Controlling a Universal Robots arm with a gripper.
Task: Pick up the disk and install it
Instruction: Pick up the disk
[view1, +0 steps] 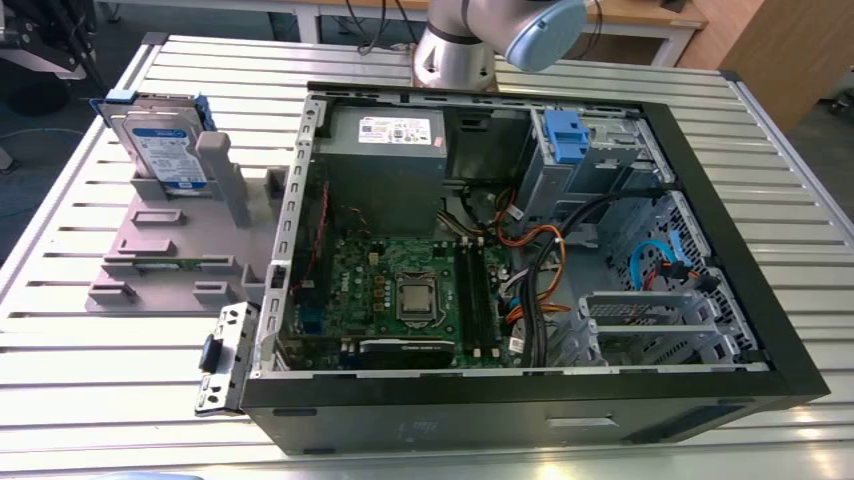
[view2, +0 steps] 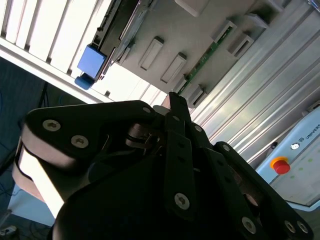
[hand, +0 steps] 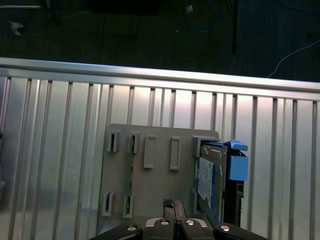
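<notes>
Open air is lying above the disk (view1: 163, 145), which is standing upright in a grey holder (view1: 160, 245); the holder's post is flanking one face. Bare slatted surface (view1: 80, 340) is stretching around it. The computer case (view1: 296, 200) wall is rising just beside. Inside, cables (view1: 534, 290) are crowding the space below a blue clip (view1: 566, 135).

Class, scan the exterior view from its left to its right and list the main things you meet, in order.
the disk, upright in a grey holder → grey power supply box → blue plastic clip → blue cable → computer case's black wall
</notes>
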